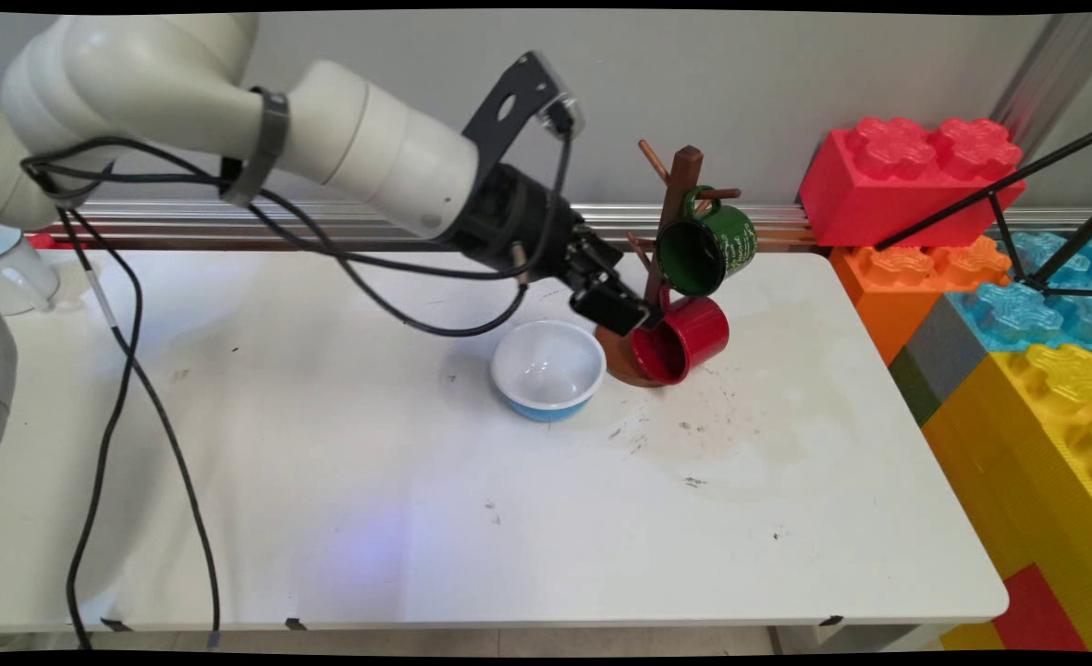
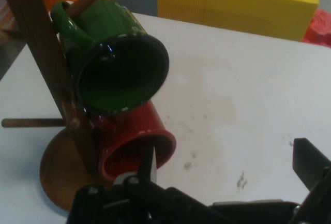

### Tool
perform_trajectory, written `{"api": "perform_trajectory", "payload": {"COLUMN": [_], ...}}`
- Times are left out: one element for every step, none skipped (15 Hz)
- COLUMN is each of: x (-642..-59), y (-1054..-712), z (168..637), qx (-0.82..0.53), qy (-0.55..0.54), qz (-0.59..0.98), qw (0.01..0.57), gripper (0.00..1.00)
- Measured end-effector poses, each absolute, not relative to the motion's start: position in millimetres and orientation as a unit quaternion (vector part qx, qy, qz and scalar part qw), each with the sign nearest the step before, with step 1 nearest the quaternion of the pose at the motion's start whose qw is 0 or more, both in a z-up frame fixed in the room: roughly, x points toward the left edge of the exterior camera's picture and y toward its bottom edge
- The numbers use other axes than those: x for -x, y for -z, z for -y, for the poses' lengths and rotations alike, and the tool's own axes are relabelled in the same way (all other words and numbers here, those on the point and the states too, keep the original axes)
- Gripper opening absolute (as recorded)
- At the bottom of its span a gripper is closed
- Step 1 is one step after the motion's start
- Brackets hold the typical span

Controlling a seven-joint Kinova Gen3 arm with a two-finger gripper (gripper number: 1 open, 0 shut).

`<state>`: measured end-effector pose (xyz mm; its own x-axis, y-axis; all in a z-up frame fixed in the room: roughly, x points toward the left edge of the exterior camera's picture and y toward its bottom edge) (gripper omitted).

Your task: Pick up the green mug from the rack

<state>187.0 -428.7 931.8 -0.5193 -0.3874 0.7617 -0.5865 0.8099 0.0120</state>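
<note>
— What sort of place is this?
— A robot lab, I'd say: a white arm (image 1: 231, 120) trailing black cables (image 1: 139, 407) over a bare white table (image 1: 416, 518).
— And off its right edge?
— Giant toy bricks (image 1: 1017, 370) stacked there.

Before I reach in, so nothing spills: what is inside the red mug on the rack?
One finger of the hand hides part of the red mug's mouth. The visible interior is bare; the finger and shadow cover the deeper part.
</note>
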Motion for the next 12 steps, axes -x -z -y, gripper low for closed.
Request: {"api": "perform_trajectory", "payload": {"x": [-183.8,-179.1,-176.0,-171.4,-168.4,-163.9,-161.0,-156.6,-153.8,-149.6,-147.0,-143.1], "y": [-932.7,-933.6,-934.0,-934.3,-934.3,-934.1,-933.7,-932.7,-931.9,-930.5,-929.5,-927.8], "z": [429.8,431.0,431.7,432.6,433.1,433.7,434.0,434.5,434.7,435.1,435.4,436.2], "qx": [-0.287,-0.296,-0.301,-0.310,-0.315,-0.324,-0.329,-0.337,-0.342,-0.350,-0.355,-0.362], "qy": [-0.124,-0.123,-0.122,-0.121,-0.120,-0.119,-0.118,-0.117,-0.116,-0.115,-0.115,-0.114], "qz": [0.861,0.857,0.855,0.852,0.849,0.845,0.843,0.839,0.836,0.832,0.830,0.826], "qw": [0.402,0.403,0.404,0.405,0.406,0.408,0.409,0.411,0.412,0.414,0.415,0.417], "gripper": [1.00,1.00,1.00,1.00,1.00,1.00,1.00,1.00,1.00,1.00,1.00,1.00]}}
